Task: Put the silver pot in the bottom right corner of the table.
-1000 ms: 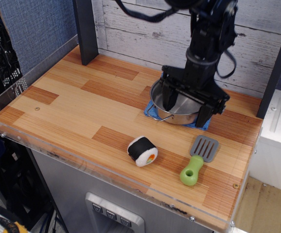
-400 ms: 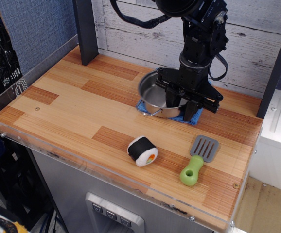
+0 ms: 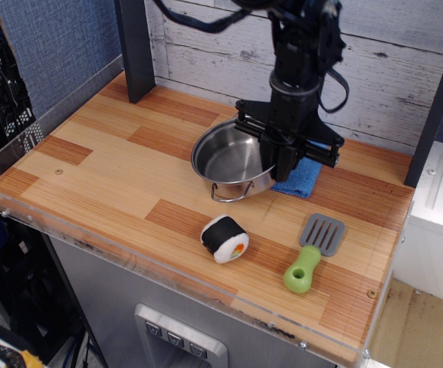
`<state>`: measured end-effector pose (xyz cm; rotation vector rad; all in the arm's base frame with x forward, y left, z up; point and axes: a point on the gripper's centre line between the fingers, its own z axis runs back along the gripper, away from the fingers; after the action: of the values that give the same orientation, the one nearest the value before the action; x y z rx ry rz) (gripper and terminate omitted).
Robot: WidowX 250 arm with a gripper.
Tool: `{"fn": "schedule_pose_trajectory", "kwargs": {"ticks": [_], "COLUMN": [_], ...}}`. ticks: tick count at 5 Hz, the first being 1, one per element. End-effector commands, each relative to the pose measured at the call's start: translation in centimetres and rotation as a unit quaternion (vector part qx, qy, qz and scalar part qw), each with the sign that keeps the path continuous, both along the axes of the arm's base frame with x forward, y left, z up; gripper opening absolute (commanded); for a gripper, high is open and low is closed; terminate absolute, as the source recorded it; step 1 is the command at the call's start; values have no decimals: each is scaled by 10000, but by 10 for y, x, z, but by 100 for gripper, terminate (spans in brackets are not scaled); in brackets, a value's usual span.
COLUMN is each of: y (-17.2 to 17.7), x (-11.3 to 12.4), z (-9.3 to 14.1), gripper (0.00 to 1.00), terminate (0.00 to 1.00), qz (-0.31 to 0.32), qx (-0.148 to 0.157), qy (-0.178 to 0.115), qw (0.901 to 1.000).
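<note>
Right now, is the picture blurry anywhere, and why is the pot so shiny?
In the one camera view, the pot, sushi toy and spatula look sharp; only the dark clutter at the left edge is murky. The pot's inside gleams with soft reflected light, and the gripper casts little shadow.

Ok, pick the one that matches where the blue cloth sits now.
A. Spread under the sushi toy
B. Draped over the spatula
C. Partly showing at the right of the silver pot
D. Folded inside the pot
C: the blue cloth pokes out beside the silver pot, below the end effector.
</note>
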<state>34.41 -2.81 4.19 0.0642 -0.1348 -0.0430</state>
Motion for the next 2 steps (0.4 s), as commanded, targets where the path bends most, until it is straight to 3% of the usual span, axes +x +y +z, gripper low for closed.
{"fn": "schedule_pose_trajectory", "kwargs": {"ticks": [1,2], "y": [41,92], "x": [-17,-51], "z": [89,108], "gripper": [0,0], "terminate": [0,0], "qz": [108,720], "qx": [-455,-672], "qy": [-923,-785], "qw": [9946,9920]}}
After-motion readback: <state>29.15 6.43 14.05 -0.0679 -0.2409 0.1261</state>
